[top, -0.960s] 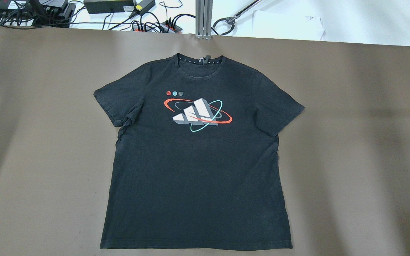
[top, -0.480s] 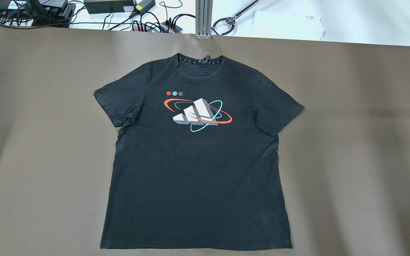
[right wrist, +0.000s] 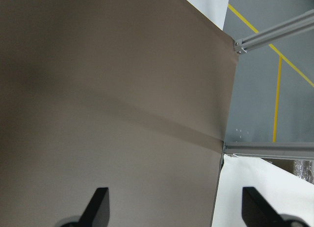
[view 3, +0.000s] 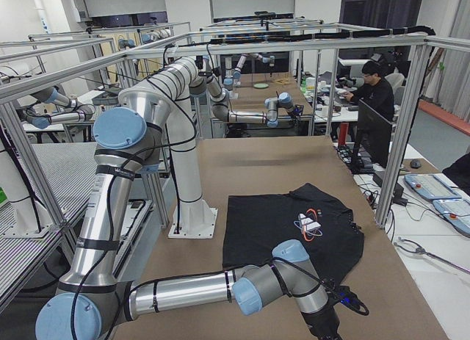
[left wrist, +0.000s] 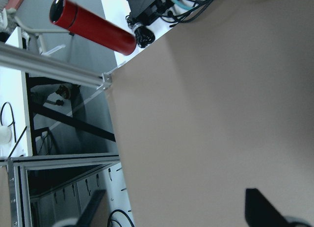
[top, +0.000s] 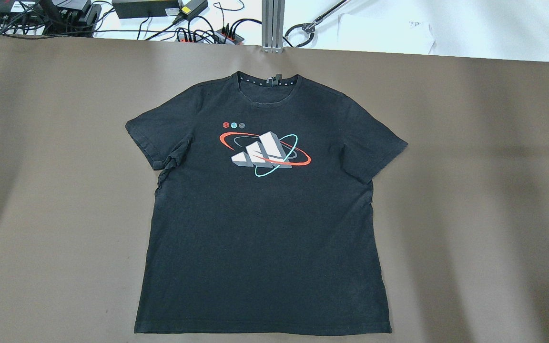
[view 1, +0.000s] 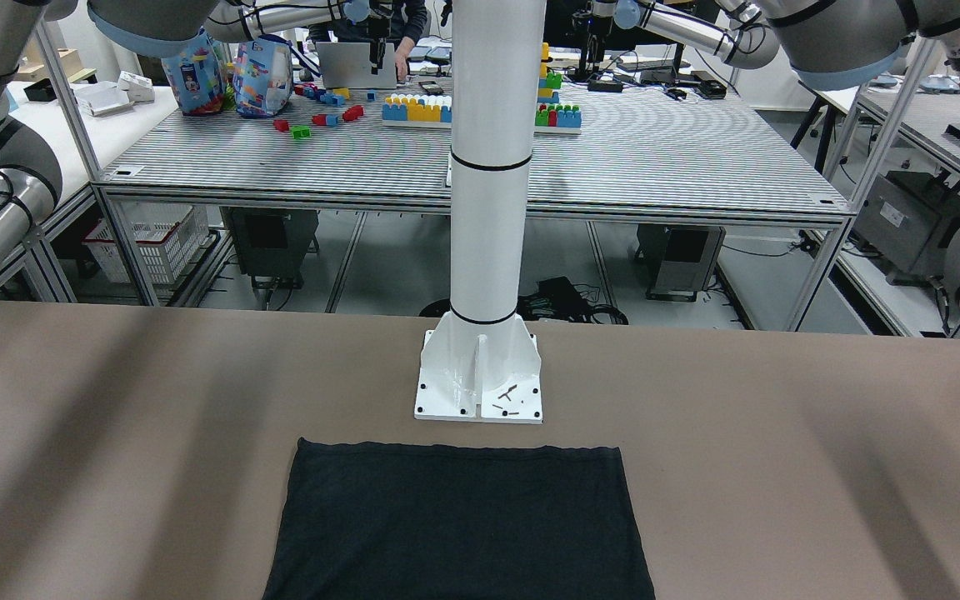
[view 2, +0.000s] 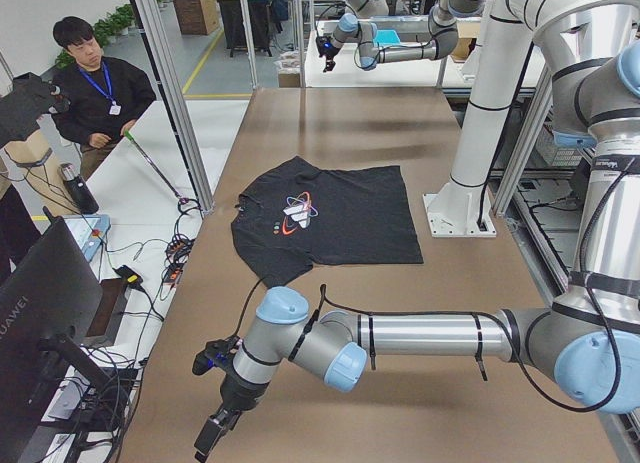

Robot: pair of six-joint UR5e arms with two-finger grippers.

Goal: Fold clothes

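**Q:** Where was the garment, and in what state were the grippers?

**A:** The black T-shirt point(top: 260, 228) lay flat and print-up at the middle of the brown table point(top: 41, 190), with the collar toward the far edge and the hem toward the robot. The left gripper point(left wrist: 176, 212) and right gripper point(right wrist: 176, 207) each had fingers spread wide with nothing between them. Both were over bare table, well apart from the shirt.

**Q:** What did a sound first fold require?

**A:** Probably a matched pinch at each side, taking both layers and lifting evenly. The sleeve point(top: 153, 143) on the left arm's side was puckered at the underarm. Smoothing it first would likely have kept that crease out of the fold.
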